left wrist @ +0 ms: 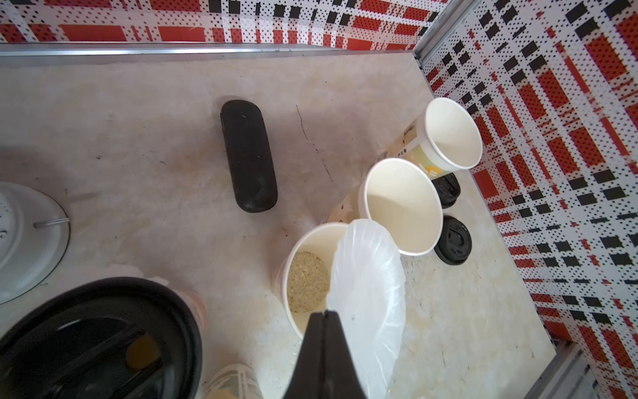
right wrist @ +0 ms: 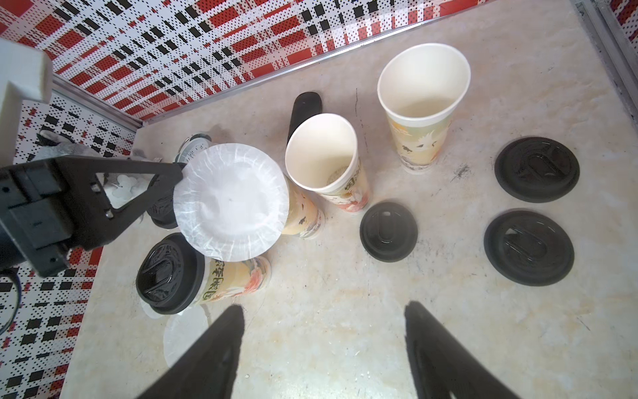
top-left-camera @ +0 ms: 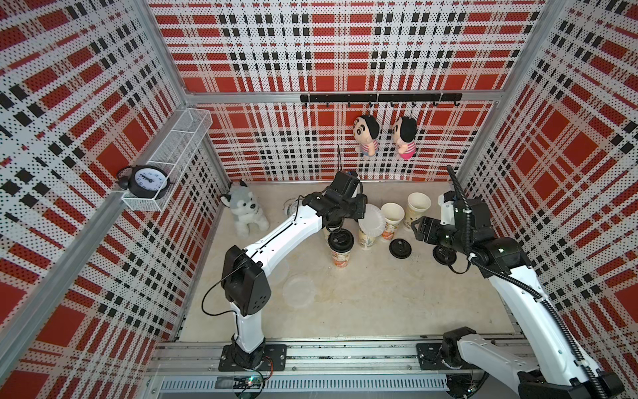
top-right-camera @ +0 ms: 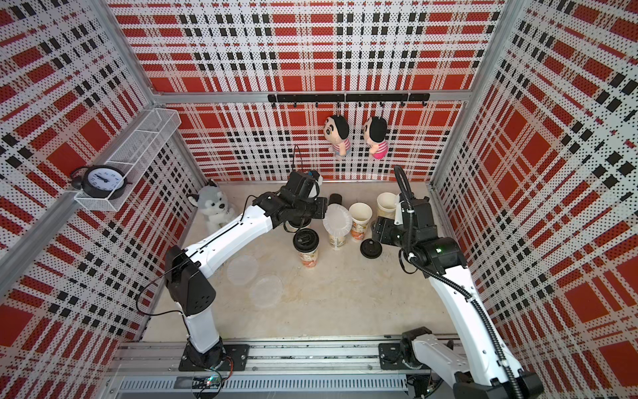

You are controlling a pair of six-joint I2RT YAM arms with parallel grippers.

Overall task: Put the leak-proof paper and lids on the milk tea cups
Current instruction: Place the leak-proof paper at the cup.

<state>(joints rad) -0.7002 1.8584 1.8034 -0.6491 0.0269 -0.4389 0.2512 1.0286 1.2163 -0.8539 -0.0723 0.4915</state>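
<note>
Left wrist view: left hand (left wrist: 323,312) pinches shut on a thin, translucent, crinkle-edged round paper (left wrist: 368,297) tilted just past its tips over a cup (left wrist: 319,238); right hand (right wrist: 324,306) gapes empty.

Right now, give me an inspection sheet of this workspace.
Surface: beige tabletop, stained and scuffed.
Job's things: paper tilted over a grain-filled cup, mouth partly uncovered; two open cups; lidded cup; spare sheets flat on the tabletop.
Clutter: three loose lids, black cylinder, plush husky.
Grippers: left gripper shut on the paper's edge; right gripper open, empty.
Cables: black cable looping by the left arm; hose on the right arm.
Surroundings: plaid walls; clock in wire shelf; two dolls on hook rail.
</note>
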